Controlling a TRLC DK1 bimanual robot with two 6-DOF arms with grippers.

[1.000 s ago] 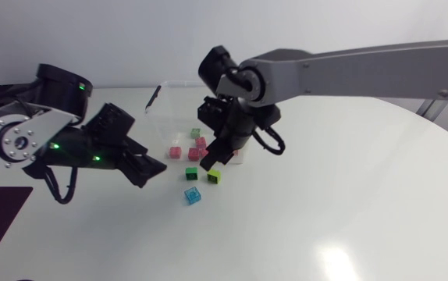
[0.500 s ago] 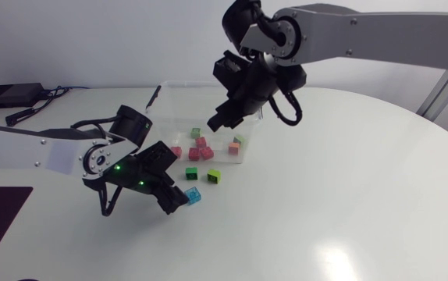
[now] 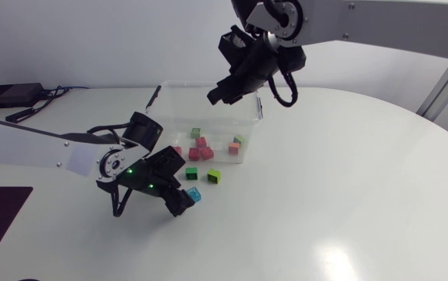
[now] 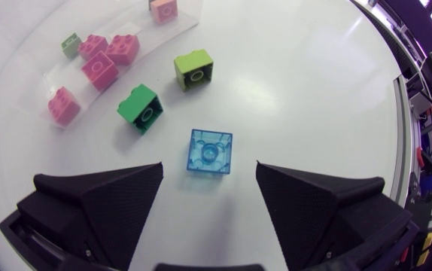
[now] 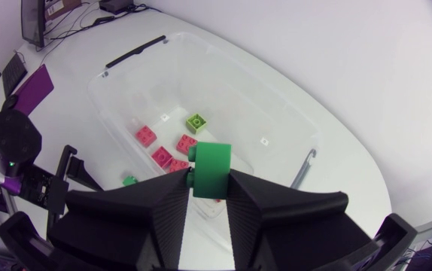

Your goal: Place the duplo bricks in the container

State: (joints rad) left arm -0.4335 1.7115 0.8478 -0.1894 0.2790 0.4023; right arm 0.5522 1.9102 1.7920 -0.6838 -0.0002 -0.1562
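**Green brick over the container, blue brick lined up**

Raised higher over the last couple of seconds, now clamped in the right jaws: a glossy dark green brick (image 5: 211,170), hanging above the clear, thin-walled plastic container (image 5: 276,113). Probably ready for release. Swung in meanwhile, spread wide: left jaws, with a translucent blue square brick (image 4: 210,152) between their tips, untouched, on the smooth white table (image 4: 314,90).
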